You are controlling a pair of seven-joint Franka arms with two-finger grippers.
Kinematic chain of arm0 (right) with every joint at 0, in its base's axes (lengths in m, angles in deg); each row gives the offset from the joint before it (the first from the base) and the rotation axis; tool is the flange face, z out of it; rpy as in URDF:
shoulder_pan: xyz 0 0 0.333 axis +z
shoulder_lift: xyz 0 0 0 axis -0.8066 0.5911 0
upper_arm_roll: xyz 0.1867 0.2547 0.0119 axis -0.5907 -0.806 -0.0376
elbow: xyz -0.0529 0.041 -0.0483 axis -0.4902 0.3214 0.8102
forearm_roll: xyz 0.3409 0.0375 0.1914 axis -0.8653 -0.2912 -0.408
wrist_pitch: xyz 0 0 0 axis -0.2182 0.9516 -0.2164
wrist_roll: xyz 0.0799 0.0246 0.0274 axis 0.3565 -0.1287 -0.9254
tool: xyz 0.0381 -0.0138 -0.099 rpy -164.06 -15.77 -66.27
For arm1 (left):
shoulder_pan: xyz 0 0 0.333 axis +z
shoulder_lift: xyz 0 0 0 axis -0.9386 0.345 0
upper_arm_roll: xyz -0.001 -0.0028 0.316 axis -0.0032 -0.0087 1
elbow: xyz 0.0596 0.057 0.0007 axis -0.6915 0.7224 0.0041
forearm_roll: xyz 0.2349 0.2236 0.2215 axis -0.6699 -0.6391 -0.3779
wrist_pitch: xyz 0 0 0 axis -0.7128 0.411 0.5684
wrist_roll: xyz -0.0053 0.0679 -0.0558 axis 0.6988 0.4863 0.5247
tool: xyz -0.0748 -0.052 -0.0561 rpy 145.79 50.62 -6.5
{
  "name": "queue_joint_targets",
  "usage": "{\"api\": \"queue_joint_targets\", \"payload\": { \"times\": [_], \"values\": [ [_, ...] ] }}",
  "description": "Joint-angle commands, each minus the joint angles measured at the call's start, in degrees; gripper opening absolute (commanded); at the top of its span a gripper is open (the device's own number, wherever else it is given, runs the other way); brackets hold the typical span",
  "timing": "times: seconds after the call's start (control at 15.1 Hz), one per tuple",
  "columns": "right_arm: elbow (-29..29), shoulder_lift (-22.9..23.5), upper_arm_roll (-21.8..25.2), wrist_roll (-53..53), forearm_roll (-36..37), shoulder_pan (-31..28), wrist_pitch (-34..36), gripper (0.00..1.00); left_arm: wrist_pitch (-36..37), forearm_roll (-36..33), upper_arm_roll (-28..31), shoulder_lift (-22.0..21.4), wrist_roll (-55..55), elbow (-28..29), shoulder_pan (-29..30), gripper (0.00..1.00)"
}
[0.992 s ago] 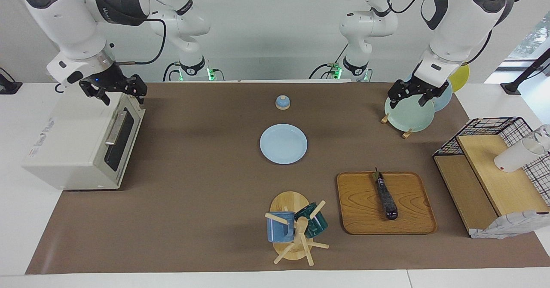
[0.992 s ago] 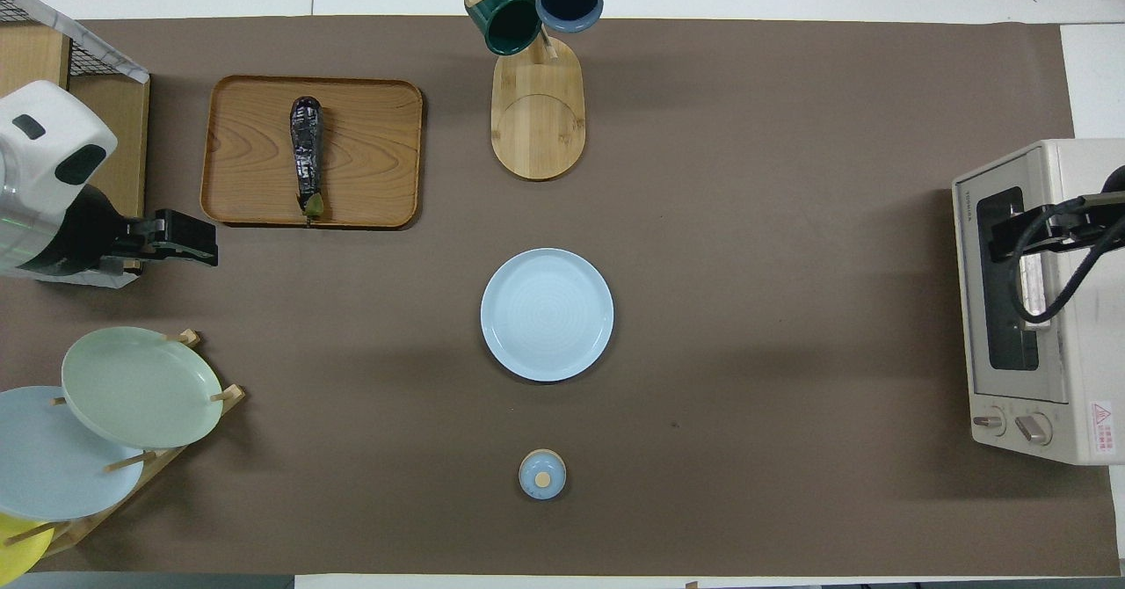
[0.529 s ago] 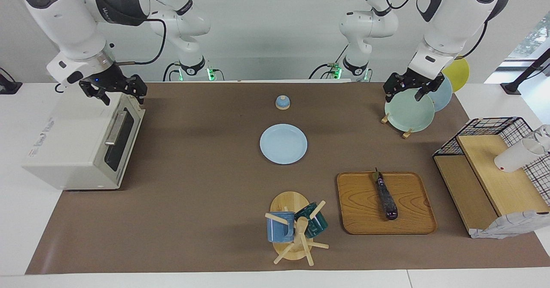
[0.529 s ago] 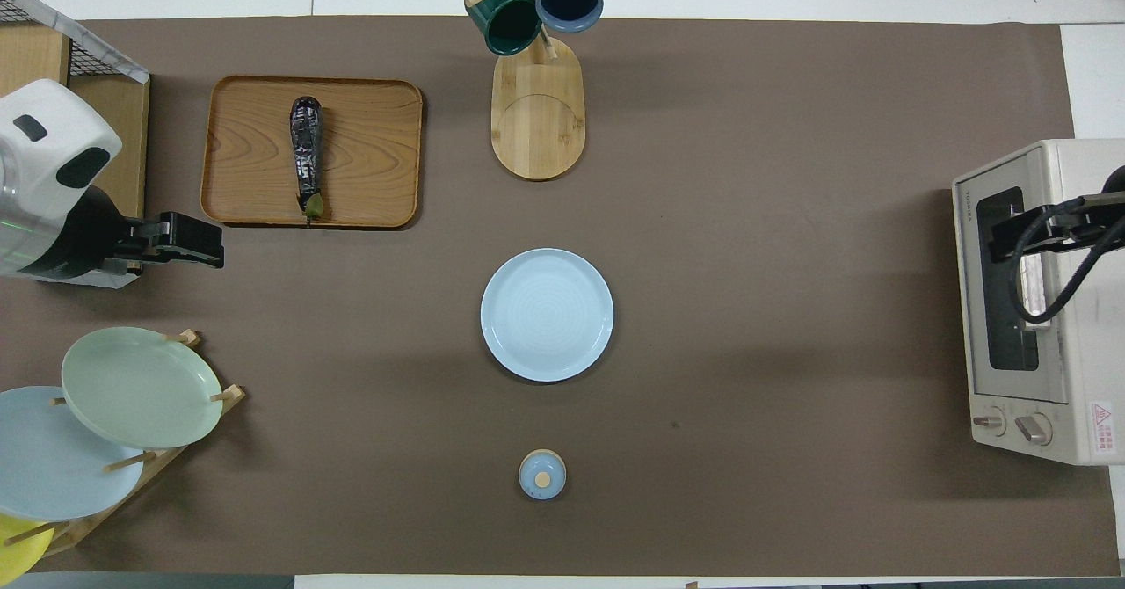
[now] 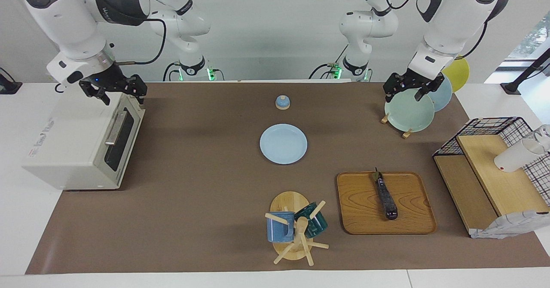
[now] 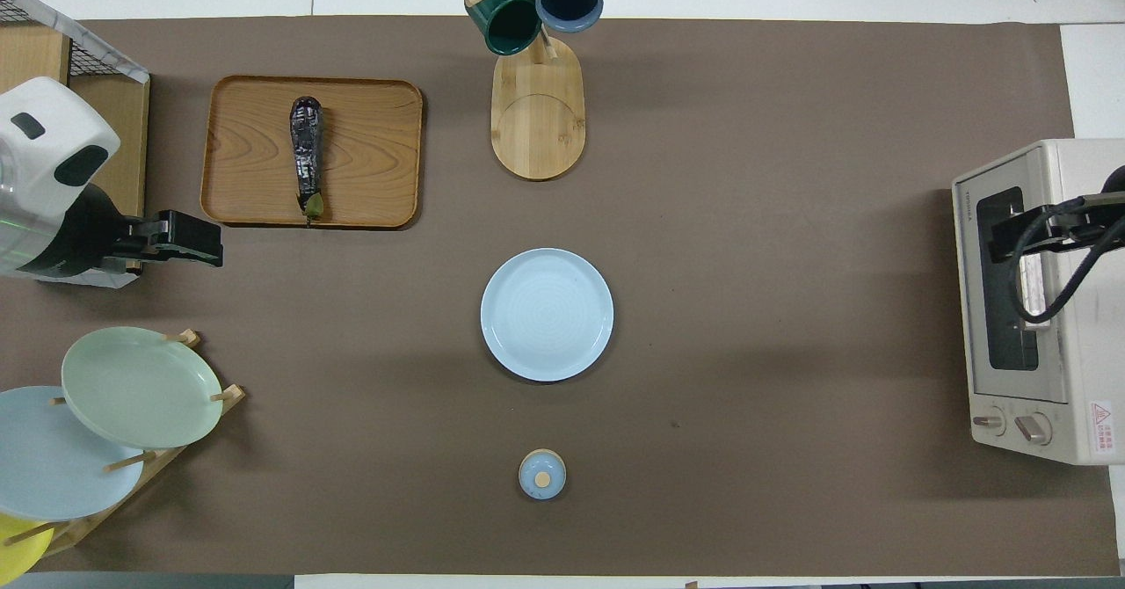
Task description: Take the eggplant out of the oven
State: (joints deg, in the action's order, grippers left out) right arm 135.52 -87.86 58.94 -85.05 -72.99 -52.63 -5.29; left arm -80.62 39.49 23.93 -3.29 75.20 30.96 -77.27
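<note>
The dark purple eggplant (image 5: pixel 386 197) lies on a wooden tray (image 5: pixel 361 210) toward the left arm's end of the table, stem tip pointing toward the robots; it also shows in the overhead view (image 6: pixel 306 156). The cream-white oven (image 5: pixel 73 146) stands at the right arm's end with its glass door (image 5: pixel 122 133) shut. My right gripper (image 5: pixel 118 93) is open and empty, hovering over the oven's top front edge above the door handle. My left gripper (image 5: pixel 406 91) is open and empty, raised over the plate rack (image 5: pixel 408 114).
A light blue plate (image 5: pixel 283 144) sits mid-table, with a small blue lidded knob (image 5: pixel 282 102) nearer the robots. A mug tree (image 5: pixel 294 228) with two mugs stands beside the tray. A black wire-mesh wooden shelf (image 5: pixel 494 172) holding a white cup is at the left arm's end.
My left gripper has risen a little over the plate rack. The right gripper, the eggplant and the oven have not moved.
</note>
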Motion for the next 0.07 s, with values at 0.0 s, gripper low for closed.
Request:
{"api": "queue_joint_targets", "payload": {
  "times": [0.0],
  "values": [
    [0.28,-0.24,-0.38,0.75,-1.51,-0.52,0.4,1.0,1.66,-0.64,-0.23,0.57,-0.11,-1.41,0.15,1.0]
  ]
}}
